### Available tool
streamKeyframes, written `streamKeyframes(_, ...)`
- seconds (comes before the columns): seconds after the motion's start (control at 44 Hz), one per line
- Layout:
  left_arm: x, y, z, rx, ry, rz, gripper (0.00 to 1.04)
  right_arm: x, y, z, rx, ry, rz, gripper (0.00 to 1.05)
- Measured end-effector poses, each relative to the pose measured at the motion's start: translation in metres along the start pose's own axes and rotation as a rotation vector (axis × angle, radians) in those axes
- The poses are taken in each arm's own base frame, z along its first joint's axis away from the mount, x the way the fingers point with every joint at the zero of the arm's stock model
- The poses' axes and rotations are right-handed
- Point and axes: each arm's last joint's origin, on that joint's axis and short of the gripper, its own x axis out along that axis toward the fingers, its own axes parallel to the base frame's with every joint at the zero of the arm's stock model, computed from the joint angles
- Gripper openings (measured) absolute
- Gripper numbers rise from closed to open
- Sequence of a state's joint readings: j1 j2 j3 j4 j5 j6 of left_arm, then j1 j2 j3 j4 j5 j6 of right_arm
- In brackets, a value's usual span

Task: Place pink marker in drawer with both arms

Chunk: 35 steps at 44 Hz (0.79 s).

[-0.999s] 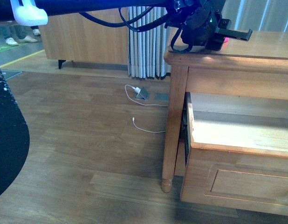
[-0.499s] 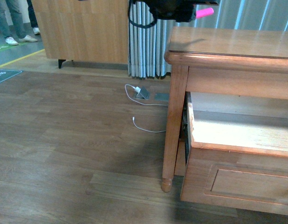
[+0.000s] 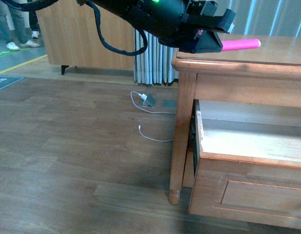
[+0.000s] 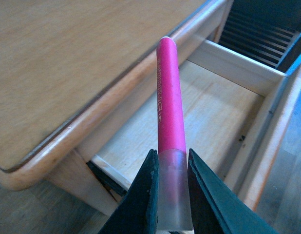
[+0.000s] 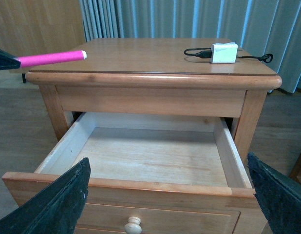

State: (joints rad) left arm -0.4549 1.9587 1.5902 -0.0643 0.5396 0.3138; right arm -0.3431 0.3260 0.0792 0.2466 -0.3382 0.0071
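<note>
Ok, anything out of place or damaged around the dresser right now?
Nothing damaged or spilled. The drawer is open and empty. Only strays: a corded white charger on the tabletop, and a white cable loose on the floor. The left gripper holds the pink marker by its cap.

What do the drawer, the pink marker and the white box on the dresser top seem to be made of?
Drawer: light-brown wood by its visible grain, with a smooth, slightly shiny finish. Pink marker: probably plastic, a smooth glossy barrel with printed lettering and a frosted, translucent end. White box: likely smooth plastic; too small to be sure.
</note>
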Motion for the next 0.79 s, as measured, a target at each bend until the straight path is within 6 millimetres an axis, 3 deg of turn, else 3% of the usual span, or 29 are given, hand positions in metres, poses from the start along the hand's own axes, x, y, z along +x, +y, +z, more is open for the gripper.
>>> streamKeyframes(0.204,0.009,-0.023,-0.011,0.037,0.031,-0.026,0.14,0.000,0.000,0.000,0.000,0.000,0.000,0.96)
streamKeyframes(0.431,0.051,-0.038,-0.040,0.026,0.078,-0.029,0.14,0.000,0.000,0.000,0.000,0.000,0.000,0.96)
streamKeyframes(0.568,0.074,-0.040,-0.057,0.006,0.114,-0.023,0.14,0.000,0.000,0.000,0.000,0.000,0.000,0.96)
streamKeyframes(0.795,0.092,-0.036,-0.068,-0.018,0.137,-0.002,0.14,0.000,0.000,0.000,0.000,0.000,0.000,0.96)
